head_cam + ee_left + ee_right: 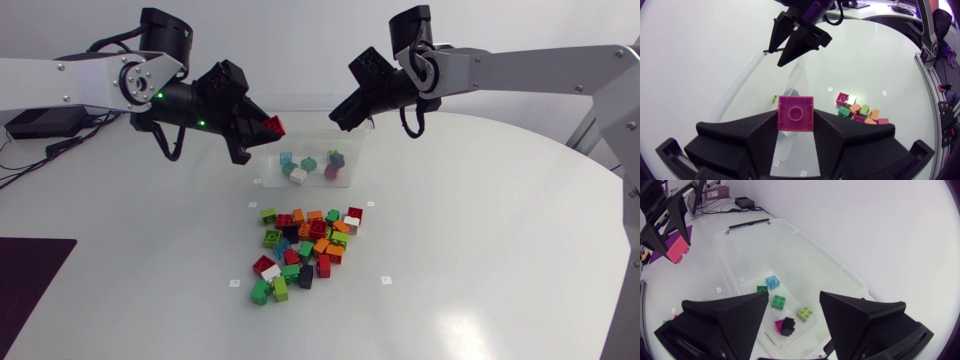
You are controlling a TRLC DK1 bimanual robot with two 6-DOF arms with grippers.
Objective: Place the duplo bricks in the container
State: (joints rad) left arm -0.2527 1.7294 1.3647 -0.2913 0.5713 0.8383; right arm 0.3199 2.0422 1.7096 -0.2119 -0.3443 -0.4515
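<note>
Over container (812, 247) rim: L gripper (796, 131) clamps red brick (796, 113), set to drop.
R gripper (794, 296): fingers apart, empty.

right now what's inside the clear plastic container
In the clear plastic container: a pale blue brick, green brick, lime brick, magenta brick, black brick and white brick. The right gripper's fingers are by its right rim.

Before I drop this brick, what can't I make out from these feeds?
Left wrist view: the held brick and left tool cover most of the inside of the container.
Right wrist view: the open right tool hides nearly all the pile.
Head view: the pile's overlapping bricks are too small to count.
</note>
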